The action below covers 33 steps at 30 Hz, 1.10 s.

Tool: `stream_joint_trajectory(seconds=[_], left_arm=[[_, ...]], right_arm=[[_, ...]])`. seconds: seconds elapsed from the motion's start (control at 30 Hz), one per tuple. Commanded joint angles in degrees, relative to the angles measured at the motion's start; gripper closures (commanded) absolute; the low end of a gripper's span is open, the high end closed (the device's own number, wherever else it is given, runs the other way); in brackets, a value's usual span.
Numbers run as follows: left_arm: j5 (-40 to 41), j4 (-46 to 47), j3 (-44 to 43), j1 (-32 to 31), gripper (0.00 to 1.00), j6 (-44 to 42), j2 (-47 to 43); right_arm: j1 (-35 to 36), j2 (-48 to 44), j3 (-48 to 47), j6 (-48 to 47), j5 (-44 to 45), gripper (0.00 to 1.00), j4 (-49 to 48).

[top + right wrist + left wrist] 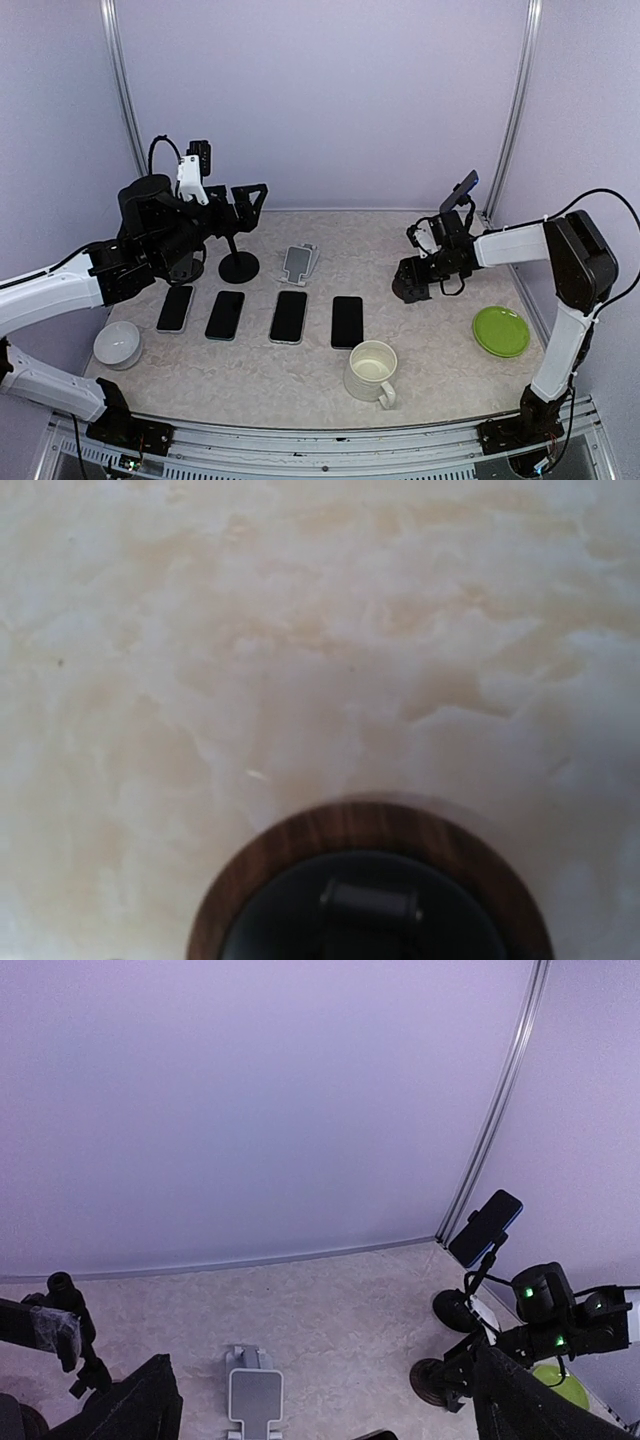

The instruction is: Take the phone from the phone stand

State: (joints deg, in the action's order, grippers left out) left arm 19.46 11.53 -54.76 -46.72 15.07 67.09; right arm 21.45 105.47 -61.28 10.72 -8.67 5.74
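Phone (486, 1227) clamped atop phone stand (458, 1310): light, stiff, slick glass, so pinch 2 long edges. Left gripper (252, 205) spread, well apart from stand. Right gripper (410, 280) near stand base, spread or pressed together: cannot tell.

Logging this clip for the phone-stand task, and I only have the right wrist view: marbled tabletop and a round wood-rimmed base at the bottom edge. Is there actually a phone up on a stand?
Observer: Yes. A dark phone is held up, tilted, on a stand at the back right corner of the table.
Operator: Is the right gripper on it?
Observer: No. The right gripper is down near the tabletop, lower than the phone and apart from it.
Operator: Any other phones around?
Observer: A row of four phones lies flat across the middle of the table, none of them on a stand.
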Motion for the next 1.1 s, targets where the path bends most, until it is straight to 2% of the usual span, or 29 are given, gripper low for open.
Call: stream_joint_trajectory(seconds=[0.0,0.2,0.5,0.73,0.9,1.07], left_arm=[[-0.23,1.89,1.21,0.49,0.01,0.53,-1.21],[-0.22,2.52,1.95,0.74,0.01,0.75,-1.71],[-0.07,2.59,3.31,1.43,0.01,1.21,-2.93],[-0.22,2.88,4.47,1.97,0.01,1.58,-4.09],[-0.22,2.54,5.23,2.32,0.01,1.47,-5.05],[-0.28,2.11,5.80,2.90,0.01,1.54,-6.00]], right_arm=[[1.18,-0.37,-3.01,2.51,3.08,0.27,2.01],[2.63,-0.25,-6.53,6.67,4.79,0.43,3.09],[6.68,4.90,-15.28,14.53,9.07,0.55,6.64],[12.02,10.07,-22.35,20.08,13.98,0.56,7.76],[14.13,15.12,-29.90,24.08,19.16,0.62,12.15],[15.56,18.78,-33.54,26.26,20.51,0.62,13.23]])
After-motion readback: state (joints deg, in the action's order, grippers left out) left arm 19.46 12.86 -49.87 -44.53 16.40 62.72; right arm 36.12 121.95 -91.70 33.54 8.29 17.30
